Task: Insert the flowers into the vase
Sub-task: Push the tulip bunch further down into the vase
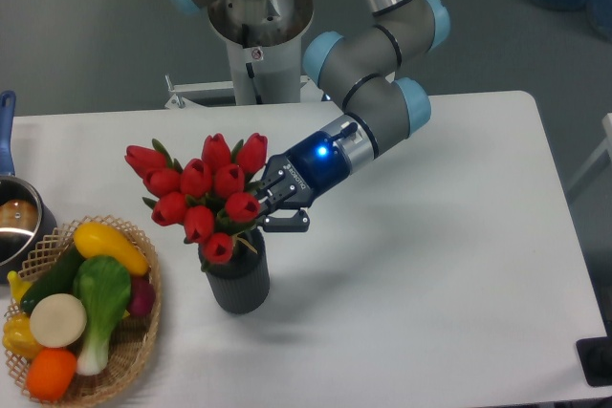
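Note:
The flowers (206, 188), a bunch of red tulip buds with green leaves, stand with their stems down in the vase (237, 279), a small dark grey ribbed cylinder left of the table's middle. The buds spread wider than the vase mouth and hide it. My gripper (265, 207) reaches in from the right, just above the vase rim and right next to the bunch. Its jaws stand one above and one below, touching or nearly touching the rightmost bud. The flowers' stems are clamped between them.
A wicker basket (143, 332) of toy vegetables sits at the front left, close to the vase. A shiny metal pot (14, 226) with a blue handle (6, 131) stands at the left edge. The arm's base (258, 35) rises behind the table.

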Controlling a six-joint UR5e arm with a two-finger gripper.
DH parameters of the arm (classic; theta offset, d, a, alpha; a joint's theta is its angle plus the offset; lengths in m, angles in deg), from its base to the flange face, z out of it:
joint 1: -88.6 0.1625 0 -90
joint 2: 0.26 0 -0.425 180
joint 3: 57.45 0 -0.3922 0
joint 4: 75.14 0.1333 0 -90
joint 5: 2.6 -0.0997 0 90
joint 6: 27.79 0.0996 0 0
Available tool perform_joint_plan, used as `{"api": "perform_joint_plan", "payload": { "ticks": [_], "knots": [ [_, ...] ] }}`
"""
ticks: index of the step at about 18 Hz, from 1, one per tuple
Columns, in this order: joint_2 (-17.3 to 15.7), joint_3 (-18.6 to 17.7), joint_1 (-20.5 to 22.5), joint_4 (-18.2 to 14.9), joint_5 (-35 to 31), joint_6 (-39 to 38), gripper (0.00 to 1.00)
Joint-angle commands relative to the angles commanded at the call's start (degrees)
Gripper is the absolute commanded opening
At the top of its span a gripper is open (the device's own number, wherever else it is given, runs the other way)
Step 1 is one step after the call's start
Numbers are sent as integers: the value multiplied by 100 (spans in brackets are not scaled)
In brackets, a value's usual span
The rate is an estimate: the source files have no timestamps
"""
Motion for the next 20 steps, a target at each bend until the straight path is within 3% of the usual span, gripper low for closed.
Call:
{"api": "perform_joint_plan", "payload": {
  "ticks": [20],
  "knots": [
    [334,-176,9,9,-9,606,15]
  ]
}}
